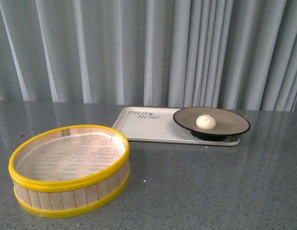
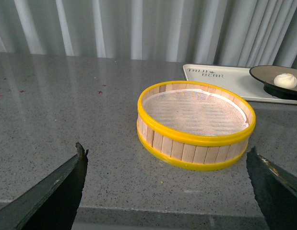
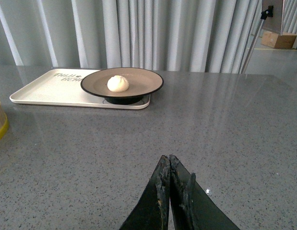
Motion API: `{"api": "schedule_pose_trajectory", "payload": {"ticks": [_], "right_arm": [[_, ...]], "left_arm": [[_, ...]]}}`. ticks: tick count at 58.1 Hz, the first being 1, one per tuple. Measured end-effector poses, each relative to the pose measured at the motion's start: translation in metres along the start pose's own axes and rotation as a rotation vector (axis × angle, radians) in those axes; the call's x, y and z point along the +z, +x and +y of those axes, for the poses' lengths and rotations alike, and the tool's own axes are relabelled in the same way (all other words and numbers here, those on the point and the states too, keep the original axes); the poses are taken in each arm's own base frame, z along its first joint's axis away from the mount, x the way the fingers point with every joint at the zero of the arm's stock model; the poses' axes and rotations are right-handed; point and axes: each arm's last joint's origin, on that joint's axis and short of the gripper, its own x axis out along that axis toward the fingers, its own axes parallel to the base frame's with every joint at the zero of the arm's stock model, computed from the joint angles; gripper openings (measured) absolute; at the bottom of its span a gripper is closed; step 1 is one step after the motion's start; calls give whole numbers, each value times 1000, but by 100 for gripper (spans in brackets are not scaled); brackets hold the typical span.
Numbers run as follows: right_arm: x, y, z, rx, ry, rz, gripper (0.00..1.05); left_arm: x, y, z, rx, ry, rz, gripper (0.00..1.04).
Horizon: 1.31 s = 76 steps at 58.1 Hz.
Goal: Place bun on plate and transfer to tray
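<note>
Two grippers, both empty. Left gripper [image 2: 167,187] jaws spread wide, hovering over grey table [image 1: 210,182] near yellow-rimmed steamer basket [image 2: 196,124], touching nothing. Right gripper [image 3: 170,165] fingertips pressed together, holding nothing, well apart from tray [image 3: 47,88]. Bun [image 1: 206,121] sits on plate [image 1: 234,125]; plate rests on tray's right end, overhanging edge. Lettering at tray's far left corner. Basket empty, near left.

Grey speckled stone bench [image 1: 196,187], glossy, reflecting pale light. Pleated grey-white curtain [image 1: 138,48] hangs across the whole back. In the right wrist view, a cardboard box [image 3: 278,39] beyond the curtain's edge.
</note>
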Motion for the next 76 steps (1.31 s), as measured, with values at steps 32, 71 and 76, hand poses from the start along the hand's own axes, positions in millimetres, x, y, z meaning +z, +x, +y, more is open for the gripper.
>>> {"api": "schedule_pose_trajectory", "payload": {"ticks": [32,71,76], "right_arm": [[1,-13,0,0,0,-5,2],[-2,-27,0,2,0,1,25],[-2,-27,0,2,0,2,39]], "left_arm": [[0,0,0,0,0,0,98],[0,0,0,0,0,0,98],[0,0,0,0,0,0,98]]}}
